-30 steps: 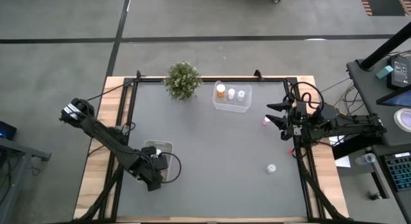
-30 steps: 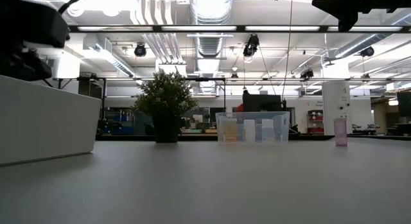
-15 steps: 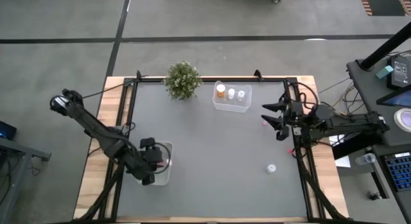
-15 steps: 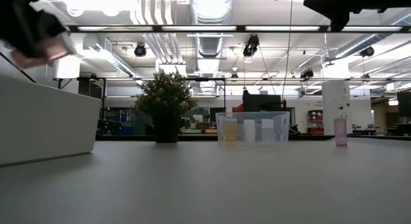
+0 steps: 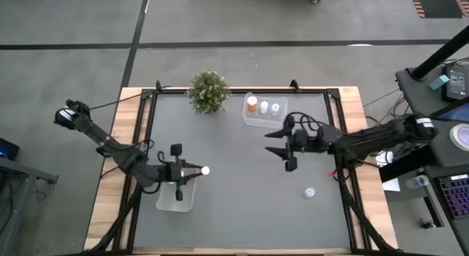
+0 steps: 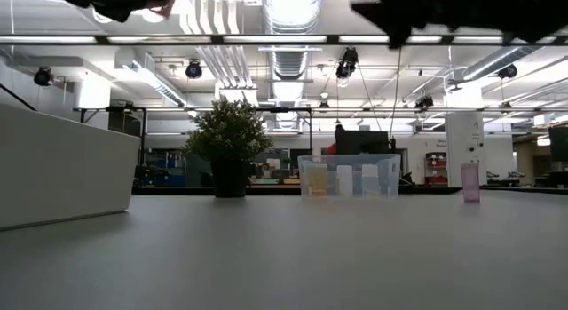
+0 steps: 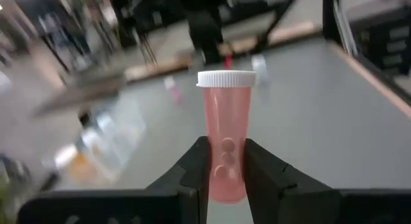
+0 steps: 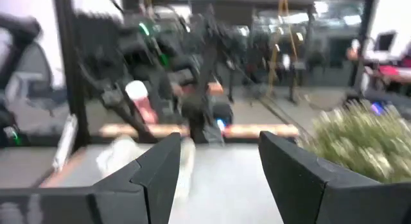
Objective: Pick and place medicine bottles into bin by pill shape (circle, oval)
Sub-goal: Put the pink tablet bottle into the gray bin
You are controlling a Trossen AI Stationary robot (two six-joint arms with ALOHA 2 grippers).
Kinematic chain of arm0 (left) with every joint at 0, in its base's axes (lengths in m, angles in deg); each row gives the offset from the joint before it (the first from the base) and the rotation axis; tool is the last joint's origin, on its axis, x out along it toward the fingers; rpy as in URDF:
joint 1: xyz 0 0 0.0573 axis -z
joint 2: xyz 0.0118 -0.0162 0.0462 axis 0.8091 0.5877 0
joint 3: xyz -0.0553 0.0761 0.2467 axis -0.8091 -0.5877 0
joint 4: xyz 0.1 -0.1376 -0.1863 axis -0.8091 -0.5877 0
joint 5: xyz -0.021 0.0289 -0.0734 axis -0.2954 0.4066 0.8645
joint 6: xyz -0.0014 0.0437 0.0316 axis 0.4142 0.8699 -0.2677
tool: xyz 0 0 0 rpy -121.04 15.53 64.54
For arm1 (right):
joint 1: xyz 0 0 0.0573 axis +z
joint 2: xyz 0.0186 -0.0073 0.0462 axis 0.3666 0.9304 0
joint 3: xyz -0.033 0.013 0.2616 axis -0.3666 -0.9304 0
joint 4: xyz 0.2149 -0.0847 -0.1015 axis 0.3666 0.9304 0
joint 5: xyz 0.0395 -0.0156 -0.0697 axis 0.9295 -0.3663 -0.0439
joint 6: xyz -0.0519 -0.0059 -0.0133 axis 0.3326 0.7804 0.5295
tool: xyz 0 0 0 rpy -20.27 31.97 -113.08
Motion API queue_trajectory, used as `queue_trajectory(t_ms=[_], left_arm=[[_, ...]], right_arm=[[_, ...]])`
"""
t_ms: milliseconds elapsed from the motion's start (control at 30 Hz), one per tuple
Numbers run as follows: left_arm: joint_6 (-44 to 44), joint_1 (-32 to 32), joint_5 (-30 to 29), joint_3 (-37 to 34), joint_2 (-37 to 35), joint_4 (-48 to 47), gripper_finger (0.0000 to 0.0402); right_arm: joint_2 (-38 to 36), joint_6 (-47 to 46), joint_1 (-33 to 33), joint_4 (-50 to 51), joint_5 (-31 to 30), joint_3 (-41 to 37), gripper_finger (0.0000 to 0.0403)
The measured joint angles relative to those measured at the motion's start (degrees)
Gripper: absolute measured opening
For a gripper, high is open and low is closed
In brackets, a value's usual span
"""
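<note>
Grey matting covers the bench (image 5: 242, 205), with pale wood showing along its left and right edges, and a lit workshop ceiling fills the room beyond. Nearest the front edge, a white-capped bottle (image 5: 310, 191) lies alone toward the right side, and a clear bin (image 5: 176, 199) sits toward the front left corner. Just above that bin the left gripper (image 5: 196, 170) is clamped on a pink bottle (image 7: 225, 144), its two fingers (image 7: 194, 165) pinching the lower body while the white cap stands clear above them. The grip is low on a smooth round body, so the likely failure is the bottle tipping or slipping out if the arm swings quickly; held out over the mat rather than over the bin, it would then roll away across the bench. Sorting is another risk: the pills seen through the pink wall look round, yet a wrong reading sends it to the wrong bin. Near the middle of the bench the right gripper (image 5: 287, 148) hangs with its fingers spread wide and nothing between them; reaching toward the left arm, it could collide with it. Farther back, a second clear bin (image 5: 264, 121) near the rear edge holds three bottles (image 5: 263, 106), beside a green plant (image 5: 209, 91).
</note>
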Motion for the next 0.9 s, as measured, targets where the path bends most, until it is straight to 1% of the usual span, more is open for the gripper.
queue_trajectory(t_ms=[67,133,233,333,433,533,633,800,900], left_arm=[[5.88,-1.35,0.02,-3.76,-0.03,10.59,0.0054],[9.66,-2.55,0.08,-6.77,0.03,19.56,0.0054],[12.57,-3.68,0.08,-10.01,0.0,26.75,0.0054],[13.42,-4.25,0.14,-10.92,-0.24,27.48,0.0054],[14.39,-4.41,0.23,-11.13,-0.26,27.55,0.0054],[15.71,-4.41,-0.12,-11.15,-0.56,27.24,0.0054],[17.31,-4.44,-1.49,-11.21,-1.3,27.2,0.0054],[19.14,-4.41,-3.23,-11.99,-3.38,26.56,0.0054],[19.28,-4.41,-3.33,-13.28,-5.58,26.49,0.0054]], right_arm=[[4.51,0.74,0.0,-3.99,0.91,3.29,0.0205],[8.9,1.38,0.0,-3.35,1.24,6.42,0.0206],[15.2,2.92,-0.02,-1.66,2.8,11.63,0.0205],[20.47,3.42,0.01,-2.71,6.74,18.09,0.0205],[25.38,3.57,0.04,-1.8,7.68,23.97,0.0205],[29.44,4.63,-0.01,2.48,8.08,29.36,0.0206],[32.34,4.97,0.01,5.92,10.71,34.72,0.0205],[37.03,3.4,0.11,13.71,10.65,43.36,0.0206],[38.6,4.28,0.15,21.18,10.54,48.96,0.0206]])
